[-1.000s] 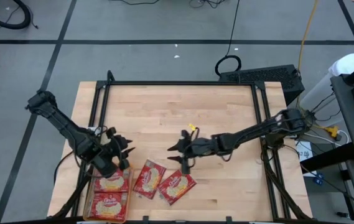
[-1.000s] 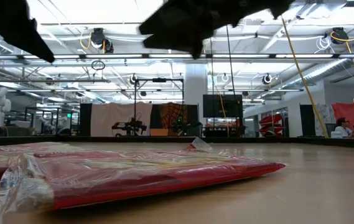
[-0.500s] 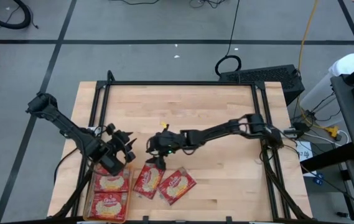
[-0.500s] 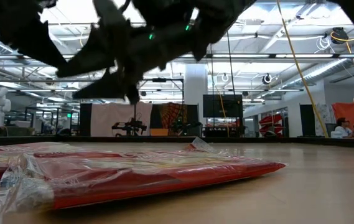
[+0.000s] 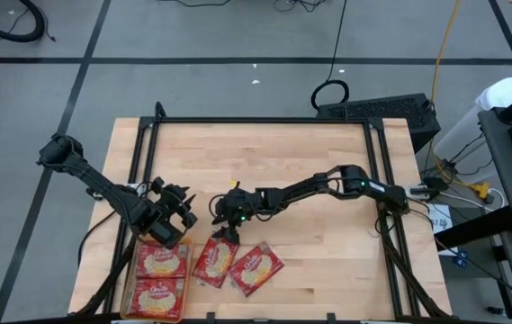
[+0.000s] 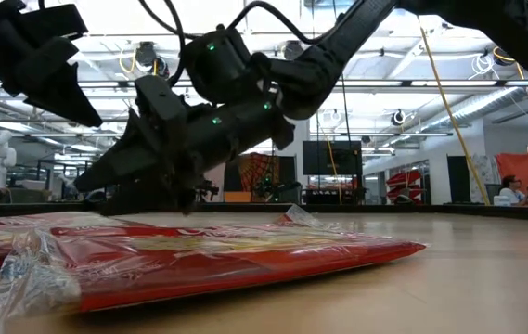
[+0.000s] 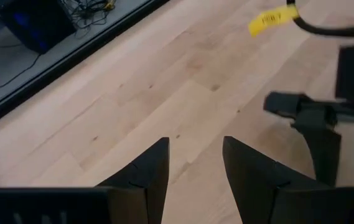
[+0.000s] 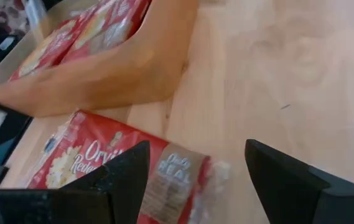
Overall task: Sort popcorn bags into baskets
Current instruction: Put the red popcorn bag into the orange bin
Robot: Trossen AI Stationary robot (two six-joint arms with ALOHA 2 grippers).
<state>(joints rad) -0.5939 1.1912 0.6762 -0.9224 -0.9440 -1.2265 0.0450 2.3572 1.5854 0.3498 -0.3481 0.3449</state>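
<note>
Two red popcorn bags lie flat on the wooden table near its near edge, one [image 5: 213, 263] beside the orange tray [image 5: 130, 270] and one [image 5: 256, 268] to its right. Two more bags [image 5: 158, 263] [image 5: 155, 295] lie inside the tray. My right gripper [image 5: 224, 234] [image 8: 192, 180] is open and hovers low over the far end [image 8: 177, 171] of the bag beside the tray, one finger on either side, touching nothing. My left gripper [image 5: 175, 211] [image 7: 195, 162] is open above bare wood just beyond the tray's far end.
The tray's wall [image 8: 102, 78] stands close to the left of the right gripper. Both grippers are about a hand apart; the right arm's finger [image 7: 313, 118] shows in the left wrist view. The table's far half [image 5: 264, 153] is bare wood. Black frame rails run along the table's sides.
The right gripper has swept toward the table's left and near edge and come down, from above bare wood beyond the loose bags to low over the far end of the bag beside the tray. The left gripper has drawn back a little from the tray toward the far edge.
</note>
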